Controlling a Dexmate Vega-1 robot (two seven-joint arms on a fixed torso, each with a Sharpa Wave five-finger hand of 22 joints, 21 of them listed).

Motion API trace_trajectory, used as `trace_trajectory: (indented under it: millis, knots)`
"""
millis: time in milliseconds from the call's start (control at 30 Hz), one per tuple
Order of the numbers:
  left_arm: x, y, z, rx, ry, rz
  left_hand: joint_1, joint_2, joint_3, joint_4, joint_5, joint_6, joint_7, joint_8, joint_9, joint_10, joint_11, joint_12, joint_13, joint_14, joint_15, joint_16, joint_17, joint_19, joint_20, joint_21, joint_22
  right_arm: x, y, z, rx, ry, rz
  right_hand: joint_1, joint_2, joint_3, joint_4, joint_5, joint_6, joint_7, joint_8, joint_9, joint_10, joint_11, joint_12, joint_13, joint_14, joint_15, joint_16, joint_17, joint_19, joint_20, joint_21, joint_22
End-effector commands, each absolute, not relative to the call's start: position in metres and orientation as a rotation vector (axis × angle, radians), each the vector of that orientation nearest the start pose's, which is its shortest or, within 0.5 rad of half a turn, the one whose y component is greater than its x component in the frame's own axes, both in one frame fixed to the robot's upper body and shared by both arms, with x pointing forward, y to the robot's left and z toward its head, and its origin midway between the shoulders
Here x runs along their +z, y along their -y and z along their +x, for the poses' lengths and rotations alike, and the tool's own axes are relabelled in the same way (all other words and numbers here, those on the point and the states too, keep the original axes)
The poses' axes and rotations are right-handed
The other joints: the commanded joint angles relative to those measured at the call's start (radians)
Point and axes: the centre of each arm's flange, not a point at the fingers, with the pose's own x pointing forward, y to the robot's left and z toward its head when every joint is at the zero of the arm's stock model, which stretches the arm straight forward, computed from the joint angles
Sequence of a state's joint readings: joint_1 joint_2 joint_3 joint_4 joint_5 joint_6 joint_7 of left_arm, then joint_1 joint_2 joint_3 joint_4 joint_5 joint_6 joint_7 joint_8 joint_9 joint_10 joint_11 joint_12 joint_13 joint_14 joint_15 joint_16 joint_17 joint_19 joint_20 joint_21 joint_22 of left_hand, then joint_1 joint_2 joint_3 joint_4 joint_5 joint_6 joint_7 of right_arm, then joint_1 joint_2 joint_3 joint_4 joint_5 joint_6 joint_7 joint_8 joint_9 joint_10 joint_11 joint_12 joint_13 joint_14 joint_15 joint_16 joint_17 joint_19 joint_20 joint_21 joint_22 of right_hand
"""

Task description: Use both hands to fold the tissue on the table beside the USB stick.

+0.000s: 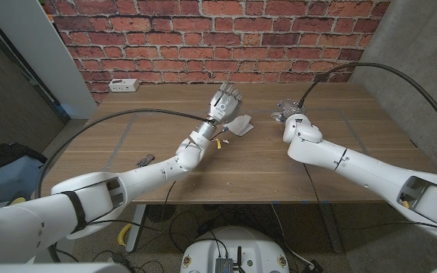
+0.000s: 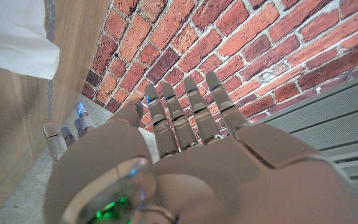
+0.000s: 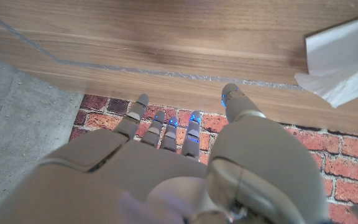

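A white tissue (image 1: 240, 125) lies crumpled on the wooden table (image 1: 264, 167) at mid-depth, between my two hands. My left hand (image 1: 224, 102) is just behind and left of it, fingers spread, holding nothing. To the tissue's right, a short gap away, is my right hand (image 1: 287, 114), also holding nothing. The left wrist view has the left hand (image 2: 185, 155) with straight, parted fingers and a corner of the tissue (image 2: 14, 34). In the right wrist view the right hand (image 3: 166, 168) has its fingers extended, with the tissue (image 3: 347, 56) off to one side. A small dark USB stick (image 1: 144, 160) lies far left.
A white box sits at the table's back left edge against the brick wall (image 1: 218, 30). Thin tape lines (image 1: 120, 136) mark a rectangle on the tabletop. A black cable (image 1: 400, 76) arcs over the right side.
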State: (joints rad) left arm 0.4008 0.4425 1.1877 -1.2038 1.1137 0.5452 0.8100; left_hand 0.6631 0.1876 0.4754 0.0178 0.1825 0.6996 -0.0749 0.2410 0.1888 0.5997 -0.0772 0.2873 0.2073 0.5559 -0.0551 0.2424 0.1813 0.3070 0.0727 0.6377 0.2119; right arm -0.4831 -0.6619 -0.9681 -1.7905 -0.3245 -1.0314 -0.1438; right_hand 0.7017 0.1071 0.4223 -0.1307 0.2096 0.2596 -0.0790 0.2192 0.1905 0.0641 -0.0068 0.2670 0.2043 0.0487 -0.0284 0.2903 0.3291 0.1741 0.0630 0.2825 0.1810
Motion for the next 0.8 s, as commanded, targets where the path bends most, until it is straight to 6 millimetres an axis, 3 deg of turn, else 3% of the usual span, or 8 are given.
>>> trace_trajectory:
  millis: [33, 200, 367, 467, 500, 533, 600, 800]
  knots:
    - [0.030, -0.091, 0.624, 0.471, 1.016, 1.722, -0.019, 0.007, 0.057, 0.004, 0.011, -0.066, 0.007, -0.043, 0.001, -0.066, 0.018, -0.041, -0.002, -0.063, -0.041, -0.040, -0.001, -0.055, 0.013, -0.006, 0.000, 0.025, 0.198, 0.619, -0.327, 0.252, -1.185, -0.006, 0.008, -0.004, 0.005, -0.003, 0.019, -0.001, 0.008, 0.000, 0.018, 0.000, 0.006, 0.001, 0.017, 0.002, 0.007, -0.001, 0.018, 0.001, 0.009, 0.002]
    - [0.033, -0.097, 0.629, 0.313, 0.926, 1.691, -0.054, 0.003, 0.101, 0.022, 0.007, -0.167, 0.026, -0.072, -0.001, -0.130, 0.034, -0.079, -0.007, -0.132, -0.019, -0.062, -0.001, -0.135, 0.025, -0.034, -0.010, 0.025, 0.199, 0.616, -0.327, 0.258, -1.178, -0.012, 0.011, -0.005, 0.009, -0.004, 0.026, -0.001, 0.008, 0.000, 0.024, -0.002, 0.007, 0.001, 0.019, 0.001, 0.008, -0.001, 0.019, 0.005, 0.008, 0.002]
    - [0.032, -0.103, 0.632, 0.178, 0.866, 1.665, -0.129, -0.006, 0.125, 0.055, -0.003, -0.317, 0.046, -0.073, -0.006, -0.243, 0.053, -0.105, -0.013, -0.266, 0.010, -0.073, -0.004, -0.217, 0.023, -0.072, -0.022, 0.024, 0.199, 0.615, -0.325, 0.261, -1.172, -0.014, 0.013, -0.005, 0.009, -0.006, 0.027, -0.001, 0.007, 0.000, 0.029, -0.003, 0.007, 0.001, 0.019, 0.003, 0.006, -0.002, 0.016, 0.013, 0.006, 0.002]
    - [0.031, -0.105, 0.633, 0.130, 0.848, 1.660, -0.192, -0.012, 0.123, 0.082, -0.009, -0.427, 0.061, -0.075, -0.008, -0.345, 0.058, -0.111, -0.016, -0.367, 0.033, -0.075, -0.005, -0.268, 0.020, -0.101, -0.026, 0.024, 0.199, 0.614, -0.324, 0.264, -1.170, -0.015, 0.013, -0.005, 0.009, -0.006, 0.026, -0.002, 0.005, 0.000, 0.030, -0.004, 0.006, 0.001, 0.018, 0.004, 0.006, -0.002, 0.012, 0.015, 0.003, 0.002]
    - [0.031, -0.105, 0.634, 0.113, 0.842, 1.659, -0.212, -0.011, 0.124, 0.089, -0.008, -0.464, 0.060, -0.075, -0.009, -0.377, 0.082, -0.111, -0.018, -0.406, 0.035, -0.076, -0.006, -0.297, 0.009, -0.117, -0.027, 0.024, 0.198, 0.614, -0.324, 0.264, -1.171, -0.016, 0.013, -0.005, 0.009, -0.006, 0.025, -0.003, 0.005, 0.000, 0.030, -0.003, 0.006, 0.001, 0.018, 0.003, 0.005, -0.002, 0.011, 0.015, 0.003, 0.002]
    - [0.030, -0.106, 0.634, 0.093, 0.832, 1.662, -0.227, -0.008, 0.126, 0.097, -0.007, -0.491, 0.059, -0.074, -0.009, -0.412, 0.086, -0.114, -0.019, -0.431, 0.038, -0.074, -0.006, -0.319, 0.010, -0.128, -0.028, 0.023, 0.198, 0.614, -0.324, 0.263, -1.169, -0.016, 0.014, -0.005, 0.009, -0.007, 0.026, -0.002, 0.004, 0.000, 0.031, -0.003, 0.006, 0.001, 0.018, 0.003, 0.005, -0.002, 0.010, 0.017, 0.002, 0.002]
    - [0.030, -0.106, 0.635, 0.040, 0.811, 1.674, -0.290, -0.006, 0.120, 0.125, -0.002, -0.586, 0.061, -0.072, -0.010, -0.534, 0.081, -0.114, -0.022, -0.576, 0.057, -0.078, -0.006, -0.401, 0.009, -0.174, -0.027, 0.023, 0.198, 0.613, -0.320, 0.264, -1.167, -0.018, 0.015, -0.006, 0.011, -0.007, 0.025, -0.003, 0.003, 0.000, 0.031, -0.004, 0.005, 0.001, 0.016, 0.001, 0.004, -0.002, 0.006, 0.018, 0.000, 0.001]
    - [0.026, -0.107, 0.638, -0.076, 0.768, 1.715, -0.486, -0.007, 0.081, 0.177, 0.016, -0.823, 0.056, -0.075, -0.010, -0.763, 0.078, -0.112, -0.025, -0.802, 0.071, -0.070, 0.004, -0.578, 0.006, -0.268, -0.022, 0.022, 0.197, 0.613, -0.313, 0.265, -1.157, -0.020, 0.017, -0.007, 0.012, -0.009, 0.024, -0.006, 0.001, 0.000, 0.032, -0.005, 0.004, 0.001, 0.013, 0.000, 0.003, -0.002, 0.000, 0.021, -0.004, 0.001]
